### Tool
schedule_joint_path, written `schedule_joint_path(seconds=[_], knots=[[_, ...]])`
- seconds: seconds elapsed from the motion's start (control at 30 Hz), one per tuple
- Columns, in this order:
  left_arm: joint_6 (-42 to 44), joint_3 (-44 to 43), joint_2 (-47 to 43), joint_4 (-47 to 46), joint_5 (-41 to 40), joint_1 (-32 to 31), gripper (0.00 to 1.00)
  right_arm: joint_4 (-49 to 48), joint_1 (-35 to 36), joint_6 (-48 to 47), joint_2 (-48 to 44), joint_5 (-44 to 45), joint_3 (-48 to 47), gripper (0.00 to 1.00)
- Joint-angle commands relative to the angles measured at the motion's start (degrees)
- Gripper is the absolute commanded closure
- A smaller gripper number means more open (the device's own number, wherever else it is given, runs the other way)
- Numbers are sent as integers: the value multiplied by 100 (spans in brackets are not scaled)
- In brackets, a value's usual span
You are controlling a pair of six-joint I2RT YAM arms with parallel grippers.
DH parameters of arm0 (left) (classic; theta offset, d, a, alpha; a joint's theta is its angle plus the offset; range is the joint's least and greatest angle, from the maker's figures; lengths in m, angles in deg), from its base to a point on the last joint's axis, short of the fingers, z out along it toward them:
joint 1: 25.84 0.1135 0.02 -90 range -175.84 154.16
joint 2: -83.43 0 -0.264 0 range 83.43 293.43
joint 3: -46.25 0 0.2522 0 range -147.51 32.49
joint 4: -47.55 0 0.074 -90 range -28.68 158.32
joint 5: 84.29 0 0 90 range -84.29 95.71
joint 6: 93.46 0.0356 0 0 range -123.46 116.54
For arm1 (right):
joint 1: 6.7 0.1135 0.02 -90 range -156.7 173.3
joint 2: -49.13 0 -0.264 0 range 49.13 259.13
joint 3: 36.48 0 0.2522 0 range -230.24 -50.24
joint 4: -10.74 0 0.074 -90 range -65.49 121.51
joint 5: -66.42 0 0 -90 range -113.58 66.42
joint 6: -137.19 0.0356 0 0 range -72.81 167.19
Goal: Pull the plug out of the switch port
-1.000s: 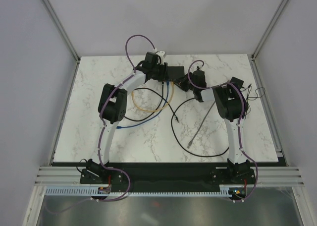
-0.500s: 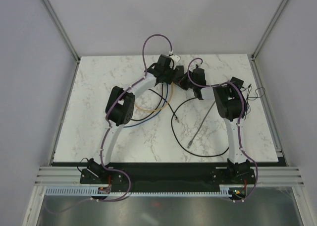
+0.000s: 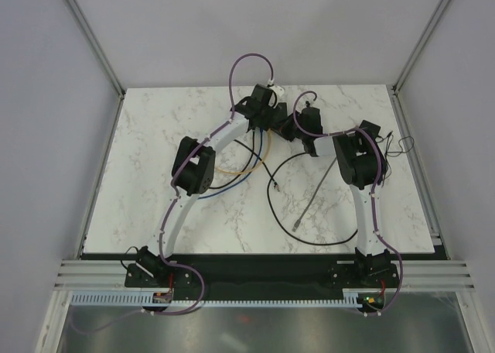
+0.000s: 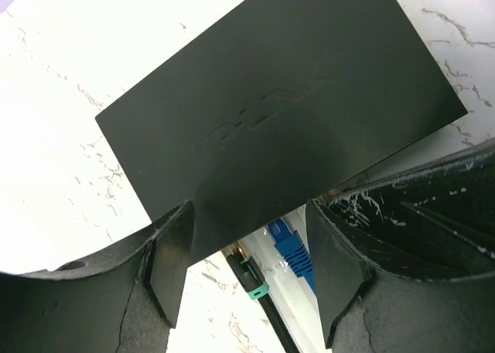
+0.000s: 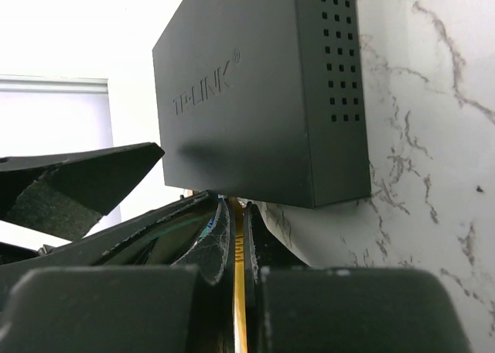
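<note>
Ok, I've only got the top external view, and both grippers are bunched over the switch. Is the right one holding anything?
Observer: Yes. In the right wrist view the right gripper is pinched shut on a yellow cable right at the switch edge.
Operator: And the left gripper?
Observer: The left gripper is open, gripping nothing, over the switch's port edge.
Operator: What's between its fingers?
Observer: A blue plug and a black plug with a green band, both at that edge.
</note>
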Motion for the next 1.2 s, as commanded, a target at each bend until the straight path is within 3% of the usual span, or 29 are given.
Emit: schedule_joint_path(seconds=[0.0, 0.17, 0.3, 0.5, 0.63, 0.83, 1.03, 1.17], knots=[[323, -429, 354, 169, -478, -11, 33, 375, -35, -112, 169, 11, 187, 100], [130, -1184, 768, 573, -620, -11, 31, 638, -35, -200, 20, 28, 328, 100], [-38, -1335, 812, 591, -506, -11, 29, 1008, 9, -419, -295, 178, 599, 100], [-108, -1116, 594, 539, -242, -11, 32, 586, -26, -507, -735, 301, 1110, 100], [-458, -54, -179, -109, -295, 84, 33, 848, -96, -797, -1253, 231, 1075, 100], [-1328, 2430, -1761, -1777, -101, 524, 31, 1394, -96, -1026, -2422, 47, 1286, 100], [-1777, 3953, -2817, -2941, -110, 876, 28, 2614, -140, -1491, -3924, 562, 1453, 100], [-1901, 4404, -3142, -3451, 84, 938, 27, 3573, -508, -1799, -4821, 1083, 1488, 100]])
